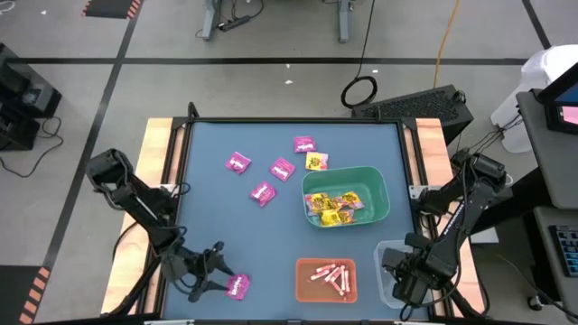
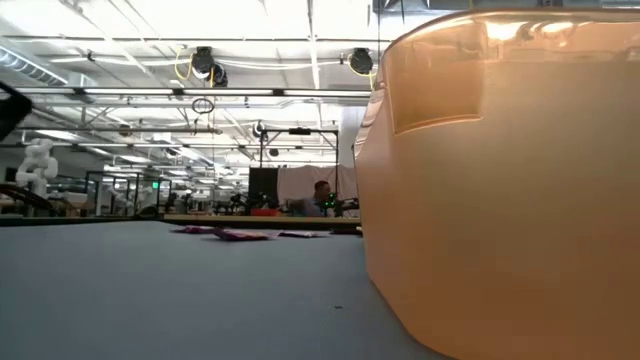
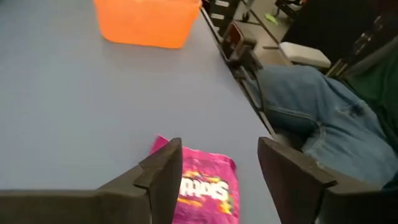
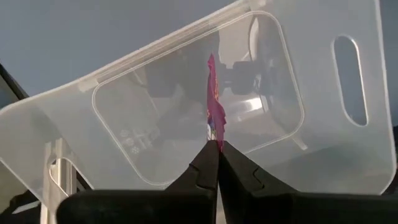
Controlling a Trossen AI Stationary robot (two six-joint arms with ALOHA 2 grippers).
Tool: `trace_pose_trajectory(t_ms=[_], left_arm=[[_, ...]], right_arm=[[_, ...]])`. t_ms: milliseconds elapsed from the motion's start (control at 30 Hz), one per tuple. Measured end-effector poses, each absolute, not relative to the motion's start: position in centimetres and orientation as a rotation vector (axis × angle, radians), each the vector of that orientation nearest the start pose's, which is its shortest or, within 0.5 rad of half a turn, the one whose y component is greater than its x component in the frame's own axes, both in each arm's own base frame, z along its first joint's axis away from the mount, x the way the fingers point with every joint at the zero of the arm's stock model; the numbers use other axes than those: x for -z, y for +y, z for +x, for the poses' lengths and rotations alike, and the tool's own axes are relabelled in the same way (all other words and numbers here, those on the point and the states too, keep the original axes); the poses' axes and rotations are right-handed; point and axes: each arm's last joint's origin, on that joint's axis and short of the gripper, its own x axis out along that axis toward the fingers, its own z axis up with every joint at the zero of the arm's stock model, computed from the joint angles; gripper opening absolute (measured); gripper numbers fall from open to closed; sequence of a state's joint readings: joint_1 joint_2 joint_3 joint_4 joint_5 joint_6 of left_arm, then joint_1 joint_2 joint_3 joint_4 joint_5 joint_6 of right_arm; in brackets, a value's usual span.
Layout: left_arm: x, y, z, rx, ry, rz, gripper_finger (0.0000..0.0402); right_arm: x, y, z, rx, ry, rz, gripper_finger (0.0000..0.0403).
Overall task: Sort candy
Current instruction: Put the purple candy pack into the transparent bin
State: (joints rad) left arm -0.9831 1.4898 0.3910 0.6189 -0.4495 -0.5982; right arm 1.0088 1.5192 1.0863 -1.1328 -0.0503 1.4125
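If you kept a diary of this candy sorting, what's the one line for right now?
left gripper: open over magenta packet, table's near edge | right gripper: shut on magenta candy above clear bin

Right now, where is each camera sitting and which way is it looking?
High view: above, looking straight down on the table, both arms and all bins.
Low view: at tabletop height, looking across; the orange bin fills its right side; a bit of the left arm shows at the left edge.
Left wrist view: on the left arm, past the left gripper and its open fingers, at a purple packet.
Right wrist view: on the right arm, past shut fingers pinching a purple candy over the clear bin.
Shared: the orange bin appears in the high, low and left wrist views.
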Motion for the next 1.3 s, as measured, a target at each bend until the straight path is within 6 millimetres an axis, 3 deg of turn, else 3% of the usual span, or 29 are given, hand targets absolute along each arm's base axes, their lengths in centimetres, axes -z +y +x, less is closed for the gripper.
trace_pose_trajectory(t_ms=[233, 533, 700, 867, 1033, 1300], left_arm=[[-11.8, -21.0, 15.2, 0.263, 0.555, -0.187, 0.0219], [-10.9, -22.4, 15.8, 0.257, 0.59, -0.145, 0.0219], [-11.5, -23.3, 15.6, 0.295, 0.578, -0.152, 0.0219], [-11.8, -24.1, 15.2, 0.356, 0.612, -0.158, 0.0219], [-11.7, -24.3, 14.8, 0.385, 0.638, -0.179, 0.0219], [-10.7, -22.9, 15.3, 0.292, 0.733, -0.101, 0.0219]], right_arm=[[-22.2, 21.6, 13.4, 0.36, 1.588, 0.394, 0.0016], [-22.5, 21.5, 13.3, 0.398, 1.595, 0.405, 0.0112], [-24.9, 21.8, 13.7, 0.422, 1.529, 0.424, 0.0129], [-28.2, 22.4, 15.0, 0.361, 1.245, 0.406, 0.013], [-29.3, 23.1, 17.9, 0.23, 0.946, 0.316, 0.013], [-25.6, 23.9, 27.5, -0.028, 0.807, 0.02, 0.013]])
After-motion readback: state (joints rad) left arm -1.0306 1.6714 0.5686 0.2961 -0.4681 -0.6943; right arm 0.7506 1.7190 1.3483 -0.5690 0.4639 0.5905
